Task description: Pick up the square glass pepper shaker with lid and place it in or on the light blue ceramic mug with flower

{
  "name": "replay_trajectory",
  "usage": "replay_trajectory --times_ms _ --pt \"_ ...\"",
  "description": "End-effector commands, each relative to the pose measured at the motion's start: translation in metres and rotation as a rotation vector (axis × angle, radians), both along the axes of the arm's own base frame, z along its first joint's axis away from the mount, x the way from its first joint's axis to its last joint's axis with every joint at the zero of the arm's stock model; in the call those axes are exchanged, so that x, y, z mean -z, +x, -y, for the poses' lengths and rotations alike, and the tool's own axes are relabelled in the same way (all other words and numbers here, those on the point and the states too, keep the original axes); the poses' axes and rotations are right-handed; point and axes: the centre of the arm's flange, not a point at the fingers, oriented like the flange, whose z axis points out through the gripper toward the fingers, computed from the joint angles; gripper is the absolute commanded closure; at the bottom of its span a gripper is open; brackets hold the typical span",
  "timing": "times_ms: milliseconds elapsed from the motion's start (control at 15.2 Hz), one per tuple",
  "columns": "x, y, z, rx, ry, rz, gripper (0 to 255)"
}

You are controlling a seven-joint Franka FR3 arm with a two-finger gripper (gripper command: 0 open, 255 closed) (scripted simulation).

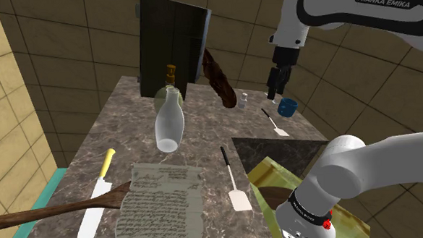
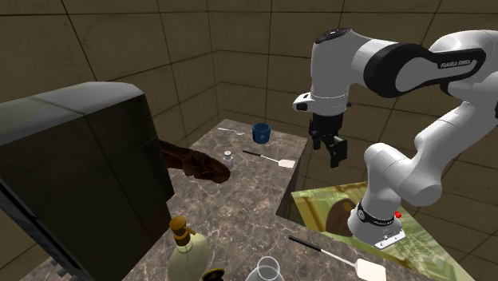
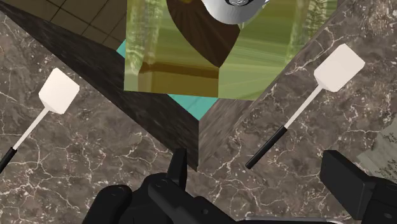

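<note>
Zero steps done, as far as frames show. Grey-brown veined marble counter (image 1: 131, 132) carries everything. In shoulder view its edge drops off at 3 o'clock of the task things, so little margin on that side. Big dark box-shaped cabinet (image 1: 172, 40) stands at 10 o'clock of them. Long dark-brown object (image 1: 219, 78) leans out from it, low end just beside the shaker, so that side is tight.

All-black two-finger gripper (image 1: 274, 93) hangs in the air above the counter at 11 o'clock of the mug, fingers spread, nothing between them. Thin white spatula w/ black handle (image 1: 275, 123) lies flat at 7 o'clock of the mug.

Light blue round mug (image 1: 288, 107) is upright near the far corner. Small pale square shaker w/ lid (image 1: 243, 100) stands on the counter at 9 o'clock of the mug, near but apart.

Left to do: reach, grasp, lift, carry, release. Approach from above looks free.
</note>
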Motion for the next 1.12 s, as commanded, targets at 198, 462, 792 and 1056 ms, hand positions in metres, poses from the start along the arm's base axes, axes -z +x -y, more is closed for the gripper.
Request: replay_trajectory --times_ms 198,462,792,1056 --pt "0.016 0.020 0.028 -0.006 -0.004 0.013 0" --pt "0.037 0.046 0.065 -0.015 -0.008 0.029 0" --pt "0.063 0.081 0.112 -0.026 -0.015 0.050 0" --pt "0.082 0.109 0.149 -0.035 -0.019 0.067 0"
